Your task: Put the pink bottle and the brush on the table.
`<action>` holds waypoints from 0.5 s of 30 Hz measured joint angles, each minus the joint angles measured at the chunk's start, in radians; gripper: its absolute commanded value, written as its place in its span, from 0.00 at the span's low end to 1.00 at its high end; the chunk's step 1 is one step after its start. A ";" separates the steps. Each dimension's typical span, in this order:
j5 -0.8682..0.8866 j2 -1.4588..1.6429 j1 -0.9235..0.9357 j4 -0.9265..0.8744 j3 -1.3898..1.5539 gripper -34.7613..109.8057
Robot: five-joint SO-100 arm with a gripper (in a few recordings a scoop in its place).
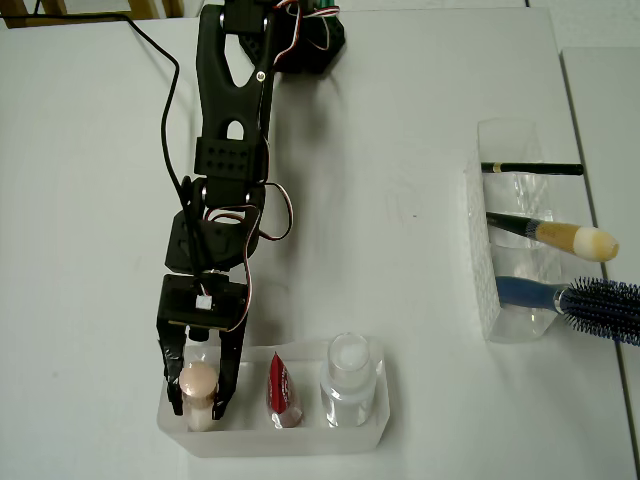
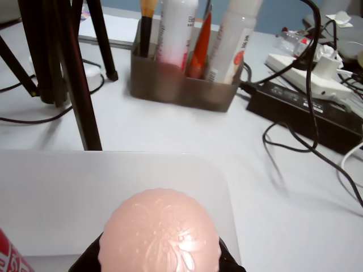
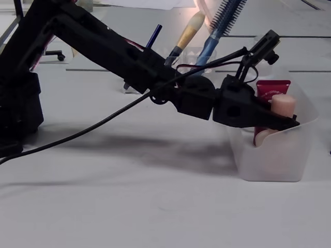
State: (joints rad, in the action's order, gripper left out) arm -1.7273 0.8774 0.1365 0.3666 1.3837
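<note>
Overhead view: pincer (image 1: 199, 398) straddling the cap of the pink bottle (image 1: 198, 392) upright in the clear tray (image 1: 300, 438), jaws apparently closed on it for lifting to the counter (image 1: 400, 250); brush (image 1: 560, 237) in side holder (image 1: 500, 300).

Two clear bins (image 1: 500, 330) are sitting on the tabletop (image 1: 400, 230), holding one pink bottle (image 1: 198, 385), one red tube (image 1: 281, 392), one clear bottle (image 1: 348, 380), one brush (image 1: 560, 236), one blue hairbrush (image 1: 590, 300) and one pencil (image 1: 530, 168).

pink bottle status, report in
Gripper straddling the pink bottle, grip unconfirmed. Bottle upright in the clear tray. Brush in the other organizer. Nothing blocking.
</note>
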 measured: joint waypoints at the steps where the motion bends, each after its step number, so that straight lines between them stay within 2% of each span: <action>1: 0.015 0.000 0.002 0.000 0.000 0.24; 15: 0.069 0.123 0.006 -0.164 0.002 0.24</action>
State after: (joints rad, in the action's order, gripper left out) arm -1.6582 1.0002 0.1427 0.2025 1.3852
